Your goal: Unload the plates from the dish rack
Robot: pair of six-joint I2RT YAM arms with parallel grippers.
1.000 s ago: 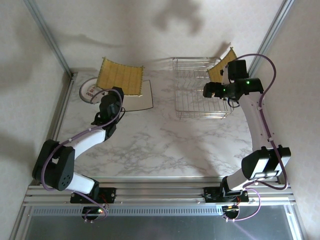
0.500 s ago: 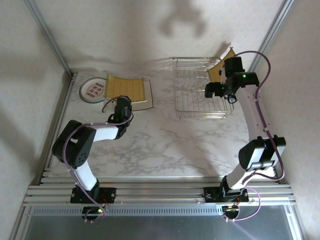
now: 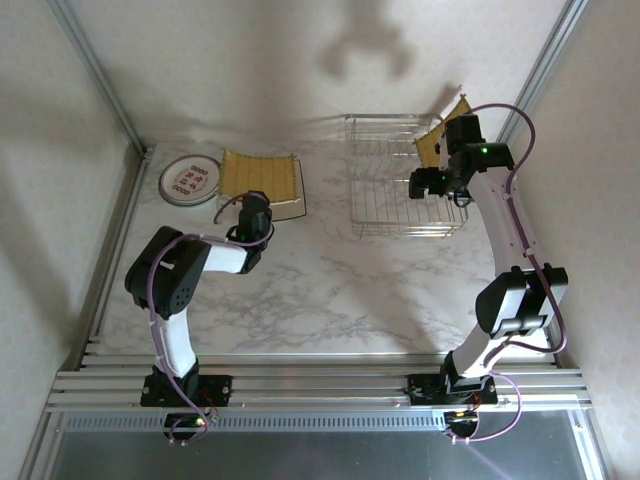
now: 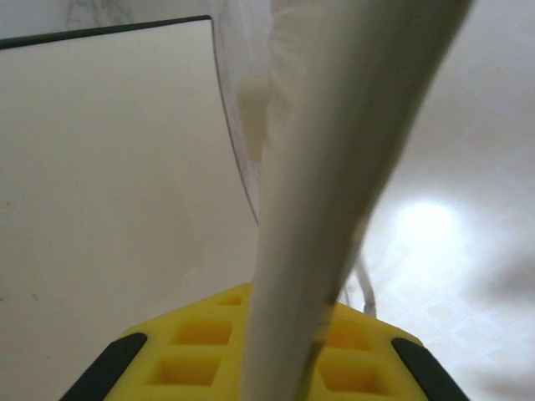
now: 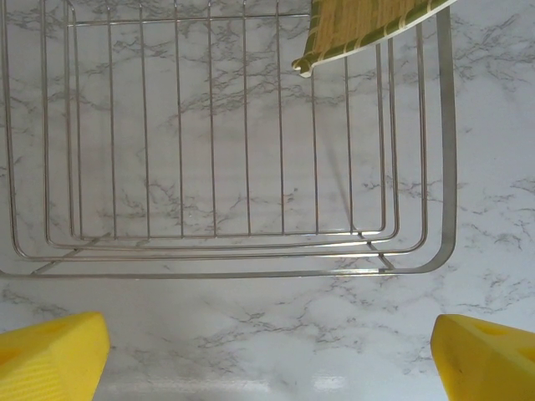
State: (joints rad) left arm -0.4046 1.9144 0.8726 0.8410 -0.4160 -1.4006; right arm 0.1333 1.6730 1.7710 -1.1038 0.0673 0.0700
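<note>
The right gripper point(image 3: 420, 183), jaws spread wide and empty, hangs over the silver wire dish rack point(image 3: 385, 226), whose yellow woven-patterned square plate point(image 3: 440, 137) leans at the far right corner, close beside it; the left gripper point(image 3: 255, 212), pinching a matching yellow plate point(image 3: 262, 172), is well apart.

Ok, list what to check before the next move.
1. Left gripper shut on the held yellow plate: ok, clamped on its edge.
2. Held yellow plate resting flat on the white square plate: not ok, its gripped edge is still raised.
3. Right gripper open: ok, fingers wide apart.
4. Dish rack unloaded: not ok, the racked yellow plate leans in a corner.
5. Right gripper lined up on the racked yellow plate: not ok, the plate sits off-centre, well beyond its fingers.
</note>
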